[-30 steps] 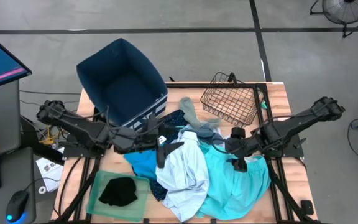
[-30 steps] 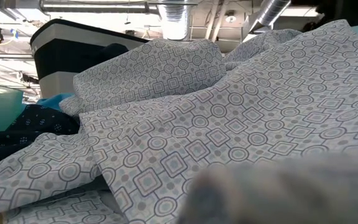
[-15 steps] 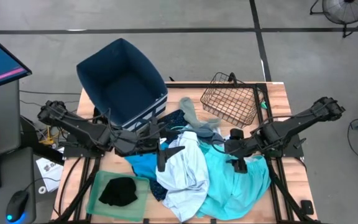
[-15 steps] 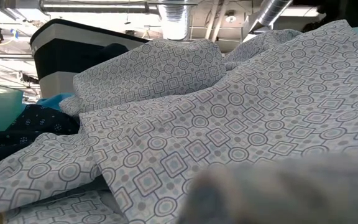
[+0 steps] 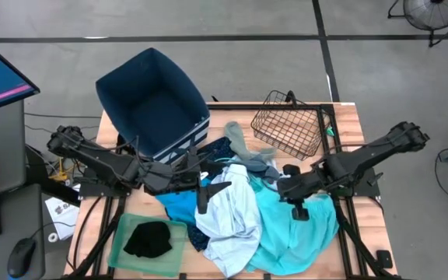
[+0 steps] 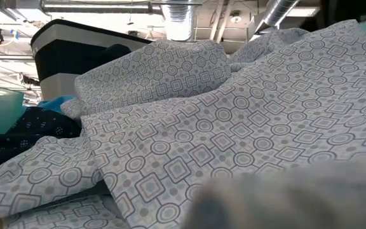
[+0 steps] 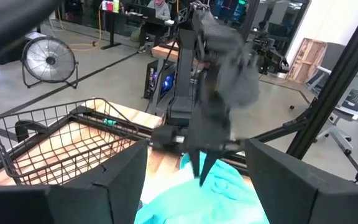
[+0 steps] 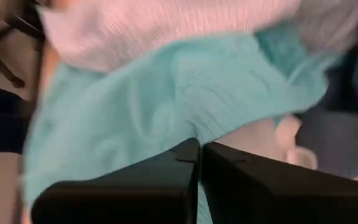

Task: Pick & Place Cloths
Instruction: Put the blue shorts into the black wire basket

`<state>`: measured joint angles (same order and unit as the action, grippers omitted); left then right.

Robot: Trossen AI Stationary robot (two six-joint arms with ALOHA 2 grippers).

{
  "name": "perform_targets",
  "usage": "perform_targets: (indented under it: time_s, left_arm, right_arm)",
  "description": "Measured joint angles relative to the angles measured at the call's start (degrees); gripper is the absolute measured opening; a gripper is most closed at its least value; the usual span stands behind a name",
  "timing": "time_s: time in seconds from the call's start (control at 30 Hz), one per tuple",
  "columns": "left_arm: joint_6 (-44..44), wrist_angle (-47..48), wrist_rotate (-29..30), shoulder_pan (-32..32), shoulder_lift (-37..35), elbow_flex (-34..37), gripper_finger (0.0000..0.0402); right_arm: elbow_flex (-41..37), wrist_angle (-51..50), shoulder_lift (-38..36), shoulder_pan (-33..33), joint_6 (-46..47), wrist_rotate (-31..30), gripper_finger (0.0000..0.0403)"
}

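**With right jaws just shut — grasp step on the turquoise cloth**

While left gripper hangs with fingers parted and empty over the pile's left side, right gripper sits at the pile's top right with fingers pressed together against the turquoise cloth. Cannot tell from the wrist view whether any fabric is actually pinched. Judged step: pick, not yet lift.

Next move calls for a straight lift to check the catch, then carry to the dark blue bin — likely drop point, though the wire basket is closer. Risk: pale patterned cloth overlaps the turquoise one and may drag along.

Counts:
- arms: two
- bin: one, no cloth visible inside
- wire basket: one, nothing in it
- green tray: one, holding one black cloth
- cloths heaped mid-table: turquoise, pale patterned, bright blue, dotted navy, grey — five visible, more possibly buried
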<state>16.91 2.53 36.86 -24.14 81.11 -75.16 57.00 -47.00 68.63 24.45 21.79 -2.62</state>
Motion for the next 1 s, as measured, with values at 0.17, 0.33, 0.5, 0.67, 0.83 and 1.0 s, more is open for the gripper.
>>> perform_targets:
  time_s: [0.17, 0.33, 0.5, 0.67, 0.83, 1.0]
  left_arm:
    - [-0.1, 0.0, 0.0, 0.0, 0.0, 0.0, 0.0240]
    - [0.0, 0.0, 0.0, 0.0, 0.0, 0.0, 0.0229]
    - [-0.7, 0.0, 0.2, 0.4, 0.0, 0.0, 0.0226]
    - [-5.1, -2.3, 1.7, 3.1, 3.8, 0.0, 0.0246]
    - [-9.4, -12.7, -5.2, 7.2, 12.3, 0.0, 0.0295]
    - [-7.3, -25.1, -15.5, 10.1, 20.6, 0.1, 0.0342]
  right_arm:
    - [10.2, -6.1, -2.6, 0.3, -2.3, -3.9, 0.0002]
    - [19.4, -10.6, -5.5, 1.1, -4.0, -14.8, 0.0001]
    - [24.1, -11.2, -8.3, 2.5, -6.2, -25.1, 0.0001]
    - [27.4, -11.0, -8.6, 2.2, -8.4, -29.1, 0.0001]
    - [31.4, -10.2, -7.0, 0.0, -12.5, -30.7, 0.0000]
    - [34.1, -10.3, -5.5, -1.9, -14.4, -30.7, 0.0000]
